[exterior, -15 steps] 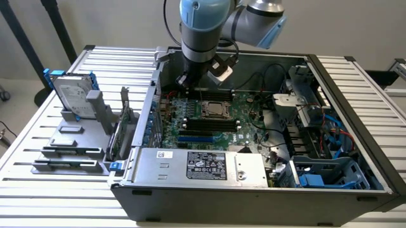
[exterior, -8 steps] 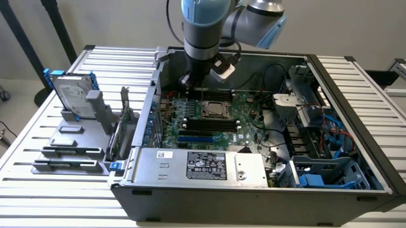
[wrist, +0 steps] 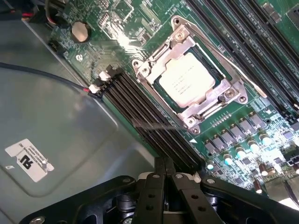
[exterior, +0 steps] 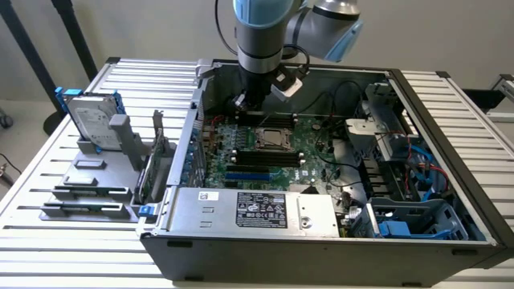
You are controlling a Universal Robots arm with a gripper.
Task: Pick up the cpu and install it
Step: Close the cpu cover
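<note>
Bench: a white slatted metal bench carried everything.
Case: an open dark grey computer case lay on its side, covering the bench's middle and the exterior view's right part.
Arm: a grey and pale blue robot arm reached down inside the case near its far wall.
Board: a green motherboard lay flat on the case floor.
Power unit: a silver box with a black label sat against the case's near wall.
Tray: a dull grey plastic tray lay near the bench's edge on the exterior view's left.
Drive: a silver hard drive with blue rails stood upright at the tray's far end.
Gripper: the black gripper had its fingers pressed together, pinching nothing, above the black memory slots beside the socket.
Cpu: the small square cpu with a shiny silver top sat in the socket near the board's middle, under a silver metal frame, apart from the fingertips.
</note>
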